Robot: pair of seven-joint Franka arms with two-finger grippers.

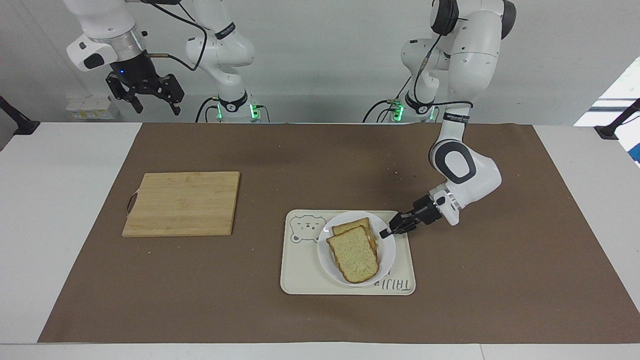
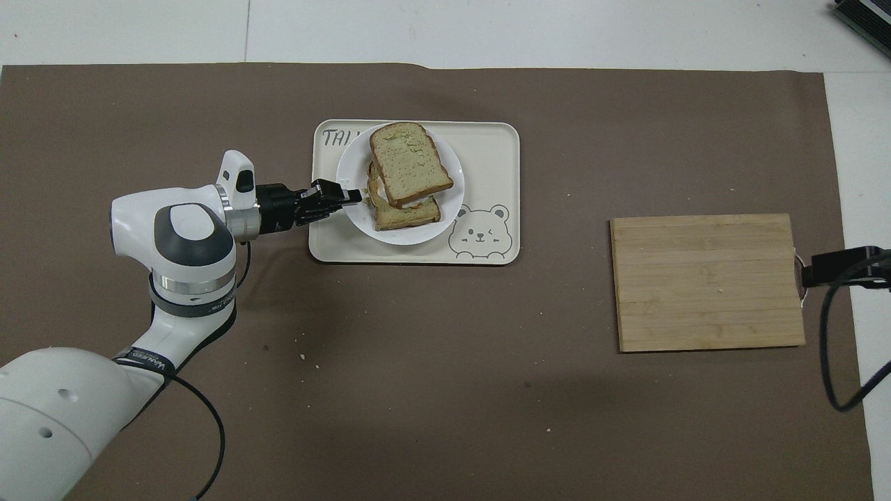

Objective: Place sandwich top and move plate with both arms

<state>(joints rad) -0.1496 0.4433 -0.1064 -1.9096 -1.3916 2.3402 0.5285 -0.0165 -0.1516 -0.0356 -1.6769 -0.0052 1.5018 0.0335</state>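
Observation:
The white plate (image 1: 386, 256) lies over the cream tray (image 1: 302, 272), resting on it or held just above it; I cannot tell which. The sandwich top (image 1: 354, 252), a tan slice with brown crust, lies on the lower bread slice on the plate, a little askew. My left gripper (image 1: 386, 232) is letting go of the plate's rim at the side toward the left arm's end. In the overhead view the left gripper (image 2: 351, 197) is releasing the plate (image 2: 449, 198) beside the sandwich top (image 2: 409, 163). My right gripper (image 1: 152, 100) waits open and empty, high above the table's edge.
The bear tray (image 2: 487, 146) lies mid-table on a brown mat. A wooden cutting board (image 1: 182, 202) lies toward the right arm's end and also shows in the overhead view (image 2: 706, 278). Crumbs dot the mat.

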